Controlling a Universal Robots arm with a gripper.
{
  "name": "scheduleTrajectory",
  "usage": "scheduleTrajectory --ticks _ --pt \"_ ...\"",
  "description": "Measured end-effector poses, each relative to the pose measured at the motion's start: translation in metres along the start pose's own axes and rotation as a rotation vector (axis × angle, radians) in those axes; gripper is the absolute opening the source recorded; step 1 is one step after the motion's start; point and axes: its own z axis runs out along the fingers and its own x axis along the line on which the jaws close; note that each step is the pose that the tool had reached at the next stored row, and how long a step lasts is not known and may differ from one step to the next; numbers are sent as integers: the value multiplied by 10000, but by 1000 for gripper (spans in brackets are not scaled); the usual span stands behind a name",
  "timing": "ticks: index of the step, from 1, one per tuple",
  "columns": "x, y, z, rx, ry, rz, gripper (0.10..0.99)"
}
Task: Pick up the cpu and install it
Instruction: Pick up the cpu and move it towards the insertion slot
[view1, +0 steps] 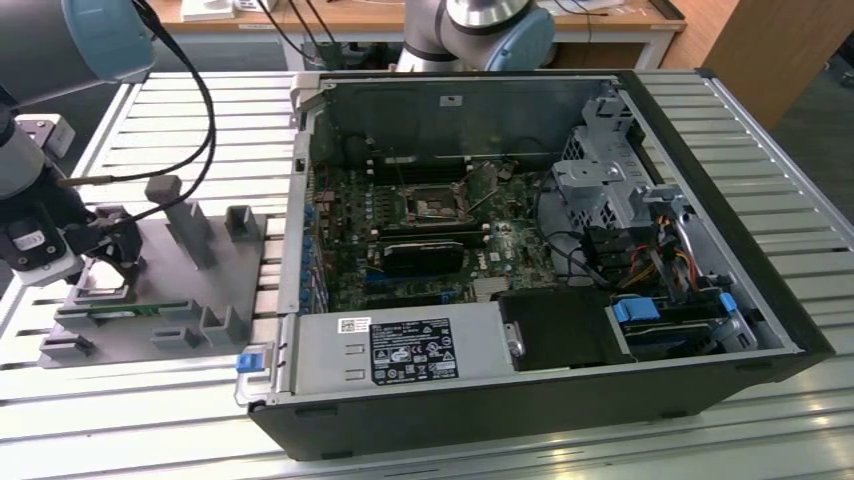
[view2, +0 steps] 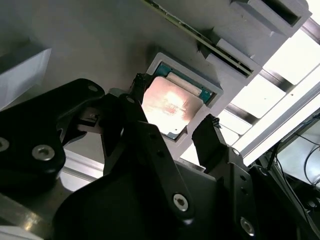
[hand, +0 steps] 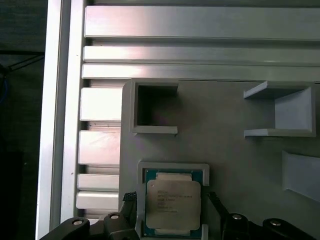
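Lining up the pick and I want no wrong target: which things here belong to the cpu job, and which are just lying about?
Job in hand:
cpu in its grey fixture pocket
open gripper straddling it
motherboard socket in the computer case

Lying about:
memory strip
power supply
drive cage

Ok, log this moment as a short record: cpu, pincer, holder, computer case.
cpu: flat in a pocket of the grey holder, metal top up
pincer: open, low over the pocket, a finger on each side of the cpu
grey holder: on the slatted table, to the exterior view's left of the computer case
computer case: side open, board exposed
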Motion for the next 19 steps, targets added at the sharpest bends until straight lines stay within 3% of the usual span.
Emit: scheduleTrajectory --ticks 6,7,19 --pt "3 6 15 0 -32 -2 647" --pt "3 7 15 0 -36 -3 576" --pt "3 9 19 0 -114 -7 525"
